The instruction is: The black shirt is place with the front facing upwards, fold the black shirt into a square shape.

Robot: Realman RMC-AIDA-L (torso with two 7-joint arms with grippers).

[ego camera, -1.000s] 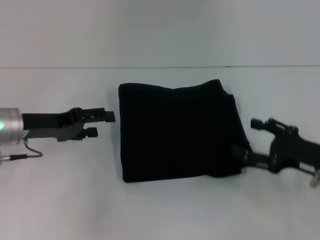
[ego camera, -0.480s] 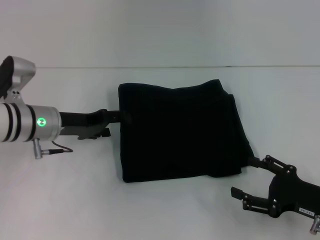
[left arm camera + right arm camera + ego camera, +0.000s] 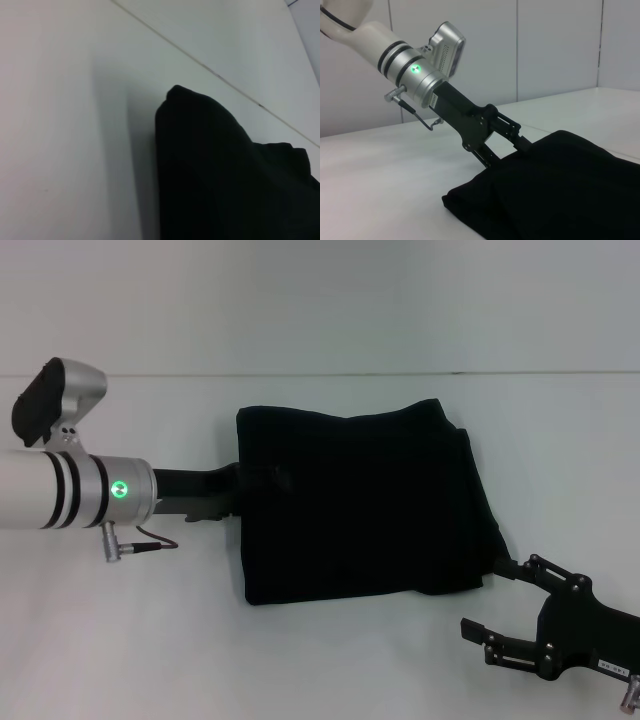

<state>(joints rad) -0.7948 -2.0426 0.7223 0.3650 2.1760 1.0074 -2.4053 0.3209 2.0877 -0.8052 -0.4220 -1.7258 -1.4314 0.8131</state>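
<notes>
The black shirt (image 3: 358, 502) lies near the middle of the table (image 3: 150, 640) as a compact, roughly rectangular bundle, several layers thick. No lettering or neck label shows on its upper face. Its right edge is uneven: an under-layer juts out toward the table's right edge, and the far-right corner rises in a small peak.

The left gripper (image 3: 262, 478) is at the bundle's left edge, about halfway along it. In the right wrist view one finger lies on top of the cloth and the other appears to run beneath it, so the jaws straddle the edge. They have not closed on the fabric.

The right gripper (image 3: 496, 598) sits off the shirt's near-right corner, toward the table's near edge. Its fingers are spread wide and hold nothing; the upper finger lies just beside the cloth's corner.

Judged from this layout, the step in hand is a final fold or squaring-up from the left side.

Procedure for a clean result:
- Clamp every layer at the left edge, not only the top one. A partial grip is likely to peel the bundle open.
- Lift only enough to clear the lower layers.
- Carry the edge straight across, parallel to the table's near edge.
- Release flat.
- Tuck in the protruding right-hand layer so that the outline is square.
</notes>
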